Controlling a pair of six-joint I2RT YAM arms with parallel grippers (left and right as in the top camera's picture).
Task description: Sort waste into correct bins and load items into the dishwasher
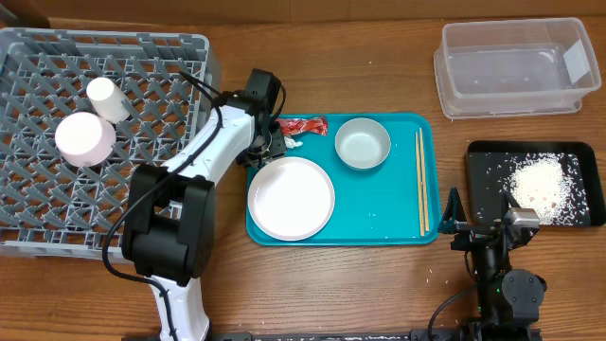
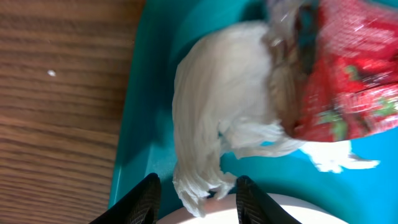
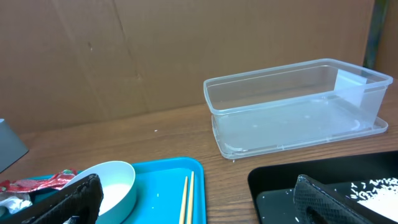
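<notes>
The crumpled white tissue wad (image 2: 217, 118) and the shiny red wrapper (image 2: 348, 81) lie together in the teal tray's far left corner (image 1: 291, 143) (image 1: 303, 126). My left gripper (image 2: 198, 198) (image 1: 273, 144) is partly open right over them, and the tissue's lower end hangs between its fingertips. The grey-green bowl (image 1: 363, 143) and a white plate (image 1: 291, 197) sit on the tray. A white cup (image 1: 106, 98) and a pinkish-white cup (image 1: 85, 138) are in the grey dish rack (image 1: 38, 204). My right gripper (image 3: 199, 202) (image 1: 483, 223) is open and empty. The clear tub (image 1: 516, 66) (image 3: 292, 106) stands far right.
The teal tray (image 1: 398, 223) holds a pair of chopsticks (image 1: 420, 180) along its right side. A black tray (image 1: 488, 166) with a pile of white grains (image 1: 540, 182) sits at the right, under my right gripper. The left arm crosses the rack's right edge.
</notes>
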